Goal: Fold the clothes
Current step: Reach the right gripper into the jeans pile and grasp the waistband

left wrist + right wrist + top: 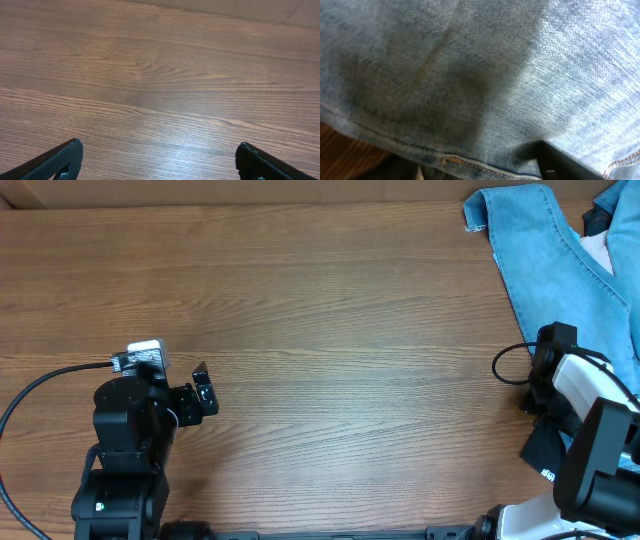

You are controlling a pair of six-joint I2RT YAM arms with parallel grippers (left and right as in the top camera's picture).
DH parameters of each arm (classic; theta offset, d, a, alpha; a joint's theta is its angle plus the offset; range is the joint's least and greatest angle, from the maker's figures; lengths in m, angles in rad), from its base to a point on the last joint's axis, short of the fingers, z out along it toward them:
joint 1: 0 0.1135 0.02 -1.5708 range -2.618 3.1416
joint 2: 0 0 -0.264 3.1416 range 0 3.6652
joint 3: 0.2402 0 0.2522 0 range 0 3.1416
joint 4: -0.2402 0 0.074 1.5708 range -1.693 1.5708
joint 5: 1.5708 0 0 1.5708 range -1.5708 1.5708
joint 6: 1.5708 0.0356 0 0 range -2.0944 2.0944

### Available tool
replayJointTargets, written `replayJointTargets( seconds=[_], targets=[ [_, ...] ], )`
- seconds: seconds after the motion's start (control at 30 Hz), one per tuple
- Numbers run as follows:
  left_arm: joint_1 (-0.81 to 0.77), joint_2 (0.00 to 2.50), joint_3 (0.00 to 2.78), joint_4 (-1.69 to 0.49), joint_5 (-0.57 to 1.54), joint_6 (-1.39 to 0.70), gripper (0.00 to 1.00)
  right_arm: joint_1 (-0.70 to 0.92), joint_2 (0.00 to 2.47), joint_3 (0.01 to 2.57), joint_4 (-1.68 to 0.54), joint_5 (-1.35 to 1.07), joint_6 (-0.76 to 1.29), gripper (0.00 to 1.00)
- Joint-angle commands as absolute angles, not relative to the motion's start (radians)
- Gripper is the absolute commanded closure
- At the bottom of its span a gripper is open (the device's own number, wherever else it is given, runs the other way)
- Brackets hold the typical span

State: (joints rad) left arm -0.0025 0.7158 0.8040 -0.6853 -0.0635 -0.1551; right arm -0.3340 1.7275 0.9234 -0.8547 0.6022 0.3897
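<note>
Wood-grain laminate table (pixel 300 310), brown with long streaks running side to side, bare over most of its area in the overhead view. Denim jeans (pixel 545 260), the task's garment, lie at the far right corner: faded light blue, one leg spread flat with a frayed hem toward the back edge, the rest passing under the right arm (pixel 590 410) and out of frame. In the right wrist view the cloth fills the picture; its twill weave is coarse and matte, and a stitched seam (pixel 455 161) with tan thread crosses the lower part. The right gripper (pixel 475 167) sits hard against this denim. One dark finger (pixel 560 160) shows, but whether the jaws have clenched on cloth cannot be told. The left gripper (pixel 159 160) hovers over bare table at the near left, jaws released and wide apart, grasping nothing, well apart from the jeans.

Likely hazards, as judgement: the jaws may pinch a single layer in mid-panel instead of an edge, so the stiff, heavy denim would bunch rather than fold; a pull could also drag neighbouring garments (pixel 600 225) along.
</note>
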Motion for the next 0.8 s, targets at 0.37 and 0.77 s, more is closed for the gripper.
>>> replayJointTargets(
  seconds=[0.37, 0.77],
  targets=[
    [-0.001, 0.715, 0.828, -0.685, -0.050, -0.166, 0.00, -0.332, 1.723, 1.001, -0.881, 0.608, 0.393, 0.96],
    [-0.001, 0.719, 0.828, -0.684, -0.051, -0.165, 0.00, -0.049, 1.587, 1.548, -1.263, 0.530, 0.388, 0.96]
  ],
)
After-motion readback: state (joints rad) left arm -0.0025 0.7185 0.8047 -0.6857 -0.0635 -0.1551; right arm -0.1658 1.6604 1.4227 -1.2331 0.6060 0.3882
